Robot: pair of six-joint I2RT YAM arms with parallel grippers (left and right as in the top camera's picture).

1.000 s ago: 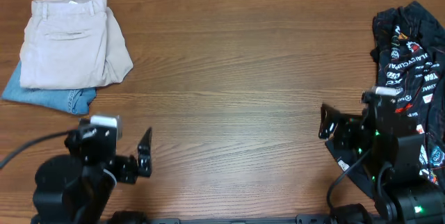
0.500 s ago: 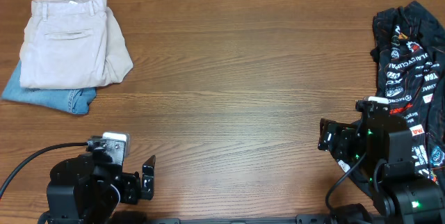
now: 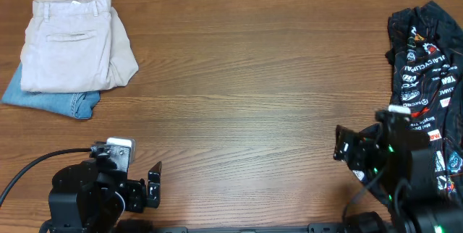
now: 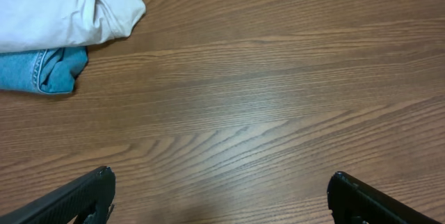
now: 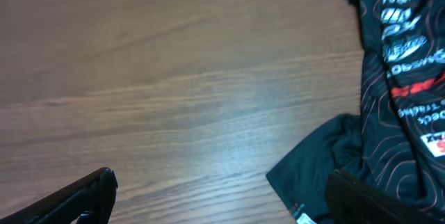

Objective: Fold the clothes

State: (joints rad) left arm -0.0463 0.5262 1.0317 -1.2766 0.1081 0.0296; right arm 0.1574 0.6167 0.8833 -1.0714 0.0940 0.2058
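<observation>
Folded beige shorts lie at the table's far left on top of light-blue denim shorts. A crumpled black logo-printed jersey lies along the right edge. My left gripper is raised near the front edge, open and holding nothing. The left wrist view shows its jaws wide apart over bare wood, with the beige shorts and the denim shorts far ahead at upper left. My right gripper is open at the front right. In its wrist view one finger hangs over the jersey's lower edge, and nothing is gripped.
The wooden table stretches bare between the two piles. A black cable runs from the left arm's wrist off the left side. Both arm bases crowd the front edge.
The left arm drew back toward the front edge and now holds still. The right arm shifted slightly back. Both grippers stayed open and the clothes did not move.
</observation>
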